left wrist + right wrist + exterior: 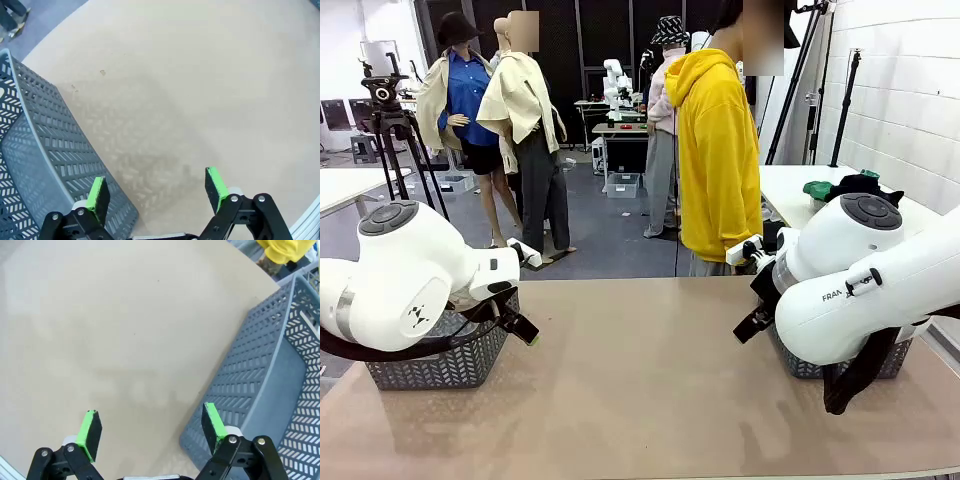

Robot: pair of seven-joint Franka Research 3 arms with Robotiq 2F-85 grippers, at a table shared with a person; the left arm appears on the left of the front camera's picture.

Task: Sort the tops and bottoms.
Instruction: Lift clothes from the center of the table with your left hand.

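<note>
Closest in, the left pincer [156,192] hangs over the table [210,75] with its jaws spread wide. Its green pads [98,194] are well apart with nothing held between them, and tan tabletop lies under the gap. Just beside one pad stands the slatted wall of a grey basket [45,145]. From the front, that basket sits under the left arm, on the robot's-left side of this pincer.

The right pincer [152,426] is in much the same state: jaws wide, gripping nothing, poised over the tabletop. A second grey basket [260,375] stands just beside it on the robot's-right side, with its near wall close to one fingertip. The two pincers point toward each other across the middle of the table and are well apart, with a stretch of tabletop between them.

Beyond both pincers, at the table's far edge, a person [718,160] stands in a yellow hoodie [720,120], nearer the right pincer than the left. A scrap of the same yellow shows past the basket's corner in the right wrist view.

Farther off, beyond the right pincer and toward its outer side, a white table [785,195] carries the clothes. A bright green garment [817,188] and a black garment [865,184] lie there side by side, partly hidden behind the right arm's round joint. They are well apart from both pincers. At that distance I cannot tell tops from bottoms.
</note>
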